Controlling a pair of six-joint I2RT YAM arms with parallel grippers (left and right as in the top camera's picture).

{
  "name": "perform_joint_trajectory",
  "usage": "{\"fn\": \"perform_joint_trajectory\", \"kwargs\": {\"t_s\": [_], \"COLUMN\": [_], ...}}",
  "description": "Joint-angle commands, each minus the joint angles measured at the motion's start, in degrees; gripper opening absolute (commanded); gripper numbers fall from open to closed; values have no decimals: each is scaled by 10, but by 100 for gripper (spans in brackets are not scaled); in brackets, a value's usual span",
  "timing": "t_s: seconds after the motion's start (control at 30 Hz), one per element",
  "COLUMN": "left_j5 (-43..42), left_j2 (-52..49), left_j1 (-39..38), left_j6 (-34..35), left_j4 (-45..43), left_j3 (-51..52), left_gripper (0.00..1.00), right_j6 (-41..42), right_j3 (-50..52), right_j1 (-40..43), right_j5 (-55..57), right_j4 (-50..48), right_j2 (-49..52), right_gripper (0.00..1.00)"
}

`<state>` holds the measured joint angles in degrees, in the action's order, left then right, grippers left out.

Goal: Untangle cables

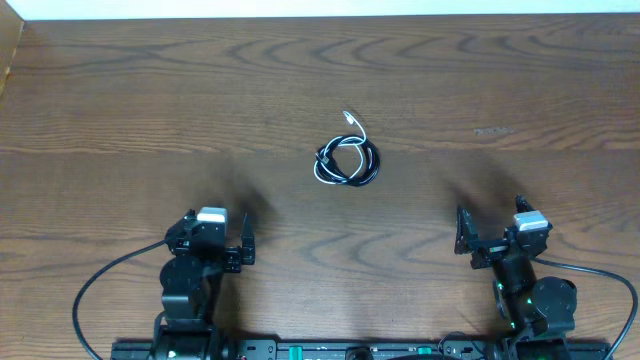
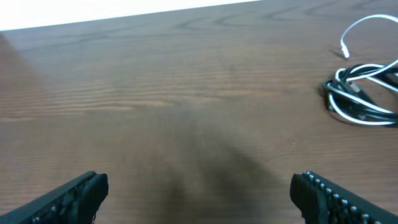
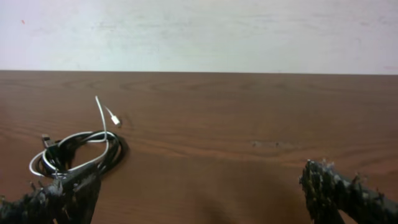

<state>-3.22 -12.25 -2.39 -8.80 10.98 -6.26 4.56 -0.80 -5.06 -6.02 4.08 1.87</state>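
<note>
The cables [image 1: 346,160] lie in one small tangled coil at the middle of the wooden table, a white cord wound with black ones. The white cord's plug end [image 1: 348,117] sticks out toward the far side. The coil also shows at the right edge of the left wrist view [image 2: 364,93] and at the left of the right wrist view [image 3: 78,152]. My left gripper [image 1: 246,243] is open and empty at the near left, well short of the coil. My right gripper [image 1: 462,238] is open and empty at the near right.
The wooden table [image 1: 150,90] runs to a pale wall at the back. Thick black arm cables [image 1: 95,290] loop by both arm bases at the near edge. A faint scuff mark [image 1: 492,131] lies right of the coil.
</note>
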Motion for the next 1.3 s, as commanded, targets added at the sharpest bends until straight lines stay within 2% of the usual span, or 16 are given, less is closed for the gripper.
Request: {"fn": "perform_joint_trajectory", "kwargs": {"t_s": [0.0,0.27,0.4,0.5,0.7,0.77,0.93,1.1,1.27], "left_j5": [-25,-39,-71,-112,-157,-158,-163,-178,-210], "left_j2": [-24,-101,-165,-254,-363,-432,-536,-658,-722], "left_j1": [-2,-2,-2,-2,-2,-2,-7,-56,-100], "left_j6": [12,16,23,22,22,22,22,22,20], "left_j4": [22,55,74,130,229,295,368,439,412], "left_j3": [-61,-131,-189,-277,-412,-496,-614,-737,-754], "left_gripper": [98,99,99,99,99,99,99,99,99], "right_j6": [7,7,7,7,7,5,5,-18,-23], "right_j3": [-23,-55,-110,-200,-360,-446,-566,-702,-734], "right_j1": [-2,-2,-2,-2,-2,-2,-2,-1,-1], "right_j5": [-26,-54,-66,-69,-96,-104,-140,-205,-209], "right_j4": [0,28,66,91,177,243,322,397,381], "right_j2": [-1,2,43,149,318,402,526,672,732], "right_gripper": [99,99,99,99,99,99,99,99,99]}}
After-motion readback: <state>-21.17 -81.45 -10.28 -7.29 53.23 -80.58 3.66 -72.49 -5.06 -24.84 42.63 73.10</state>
